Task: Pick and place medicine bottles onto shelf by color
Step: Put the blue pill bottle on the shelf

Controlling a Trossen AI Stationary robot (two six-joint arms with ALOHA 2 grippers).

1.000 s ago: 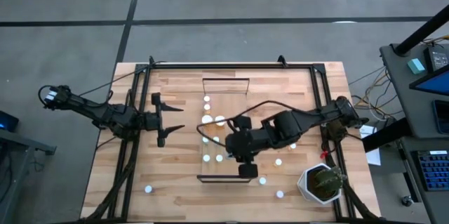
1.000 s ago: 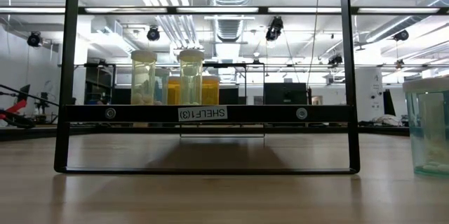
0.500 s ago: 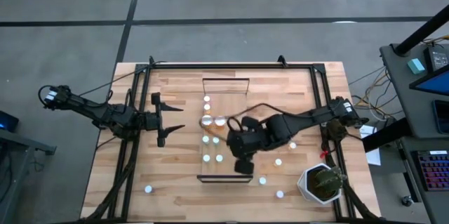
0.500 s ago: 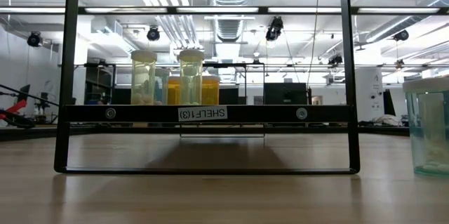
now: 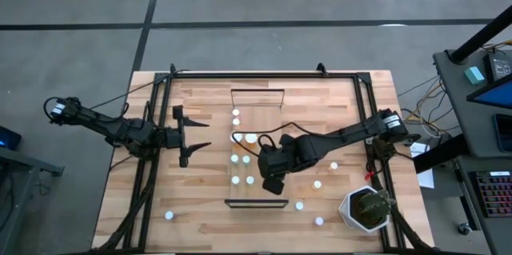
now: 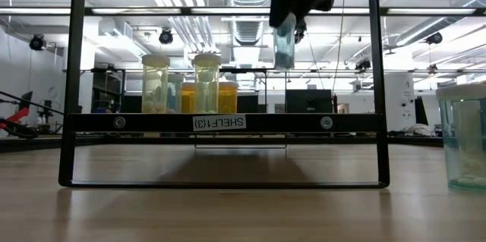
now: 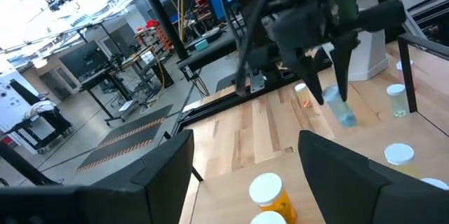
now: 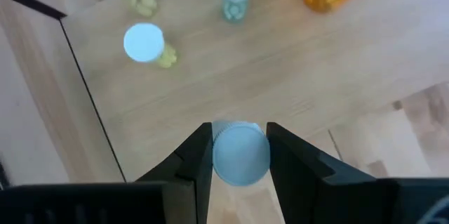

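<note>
The light-wood shelf (image 5: pixel 260 103) lies in the middle of the table; its dark rail (image 6: pixel 228 122) crosses the low view. Several white-capped bottles stand on it, among them greenish ones (image 6: pixel 156 83) (image 6: pixel 206 83) and an orange one (image 6: pixel 228 96). My right gripper (image 5: pixel 272 177) is over the shelf's near part, shut on a pale blue bottle (image 6: pixel 285 41) that hangs above the plank. My left gripper (image 5: pixel 190 135) is open and empty at the table's left. The left wrist view shows the blue bottle (image 7: pixel 342 112) under my right gripper. My right gripper pinches the blue bottle at its white-capped top (image 8: pixel 240 155) between its two fingers (image 8: pixel 200 157). The fingers come from above, pointing down. The bottle hangs about upright below them, lifted clear of the shelf (image 8: pixel 231 76).
Loose bottles stand on the table right of the shelf (image 5: pixel 334 165) (image 5: pixel 317 184) (image 5: pixel 299 205) and near the front edge (image 5: pixel 169 215). A potted plant (image 5: pixel 366 209) stands at the near right corner. A bottle (image 6: pixel 463 136) stands close to the low camera. Dark frame rails run along both sides.
My right gripper has come down over the shelf with the blue bottle, entering the low view from above, and has shifted a little. The bottle stays hanging below the fingers.
</note>
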